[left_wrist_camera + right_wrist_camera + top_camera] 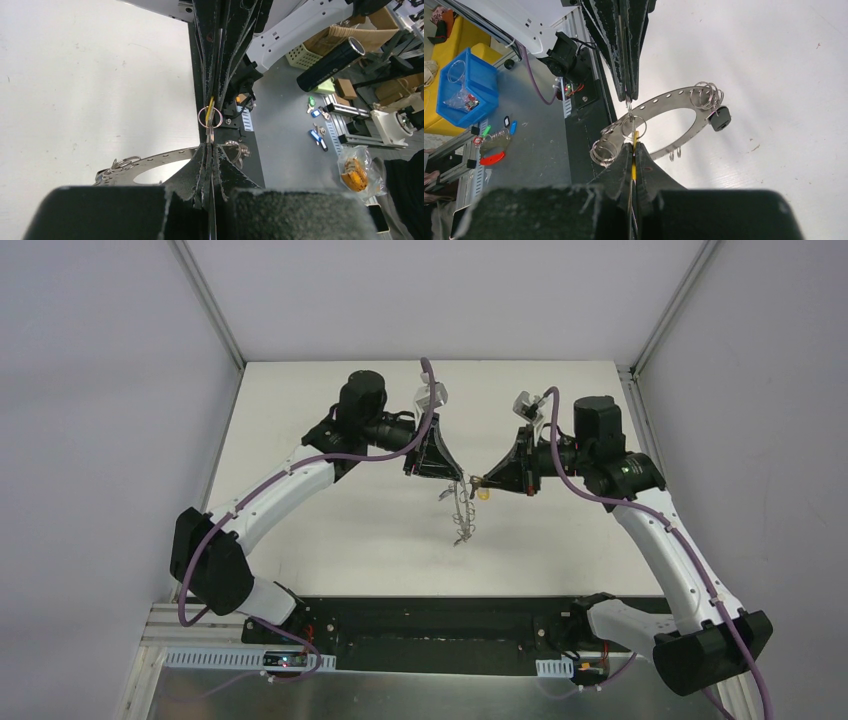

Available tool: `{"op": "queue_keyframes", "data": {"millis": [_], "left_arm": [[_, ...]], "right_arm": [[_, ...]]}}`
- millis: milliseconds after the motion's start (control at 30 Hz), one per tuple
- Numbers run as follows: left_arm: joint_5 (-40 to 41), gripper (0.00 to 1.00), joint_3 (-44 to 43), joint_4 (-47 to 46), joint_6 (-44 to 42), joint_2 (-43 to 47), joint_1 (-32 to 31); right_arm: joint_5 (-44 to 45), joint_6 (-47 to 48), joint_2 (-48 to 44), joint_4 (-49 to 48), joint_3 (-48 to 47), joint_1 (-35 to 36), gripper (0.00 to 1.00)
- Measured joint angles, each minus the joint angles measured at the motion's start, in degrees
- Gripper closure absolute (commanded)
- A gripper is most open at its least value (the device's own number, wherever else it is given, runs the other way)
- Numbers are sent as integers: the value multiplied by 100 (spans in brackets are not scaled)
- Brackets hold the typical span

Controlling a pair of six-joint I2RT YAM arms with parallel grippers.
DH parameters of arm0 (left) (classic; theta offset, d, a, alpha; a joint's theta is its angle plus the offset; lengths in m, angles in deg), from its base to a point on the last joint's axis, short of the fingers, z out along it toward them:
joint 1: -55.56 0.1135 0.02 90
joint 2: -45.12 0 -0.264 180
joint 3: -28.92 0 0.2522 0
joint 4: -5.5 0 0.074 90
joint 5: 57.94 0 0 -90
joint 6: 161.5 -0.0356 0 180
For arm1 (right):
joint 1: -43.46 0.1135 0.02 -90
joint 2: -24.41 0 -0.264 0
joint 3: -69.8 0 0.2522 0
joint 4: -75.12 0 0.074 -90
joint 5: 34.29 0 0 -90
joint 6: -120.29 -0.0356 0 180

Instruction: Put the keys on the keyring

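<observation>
The two grippers meet tip to tip above the middle of the white table. My left gripper [461, 479] [211, 146] is shut on a small wire loop [210, 117] [632, 126] at the rim of the keyring [462, 520] [150, 161] [664, 102]. The flat grey keyring hangs from that loop, tilted. My right gripper [476, 483] [631, 146] is shut on the yellow key [485, 493] [634, 137] [211, 104]. The key's tip lies against the held loop. A black key [720, 118] hangs from loops on the keyring's far side.
Further wire loops [603, 150] cluster on the ring's rim. Off the table, beyond its black near edge, a grey bench holds loose coloured key tags [317, 136], a black cylinder [330, 62] and a blue bin [461, 87]. White table [330, 530] lies below the ring.
</observation>
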Motion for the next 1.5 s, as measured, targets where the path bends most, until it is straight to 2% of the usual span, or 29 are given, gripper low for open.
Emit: {"op": "queue_keyframes", "data": {"millis": [300, 767, 933, 1133, 1267, 1500], "left_arm": [[52, 100, -9, 553, -448, 57, 0], [52, 100, -9, 719, -529, 57, 7], [50, 82, -9, 774, -564, 55, 13], [107, 51, -68, 1088, -855, 57, 20], [428, 40, -232, 1869, -1482, 81, 55], [1578, 27, -275, 3010, -2446, 415, 127]], "right_arm": [[232, 96, 0, 133, -4, 149, 100], [551, 203, 0, 195, -9, 334, 100], [802, 247, 9, 247, -28, 448, 100], [1394, 334, 85, 345, -24, 560, 100], [1790, 446, 153, 334, 44, 678, 100], [2813, 927, 358, 328, 424, 833, 100]]}}
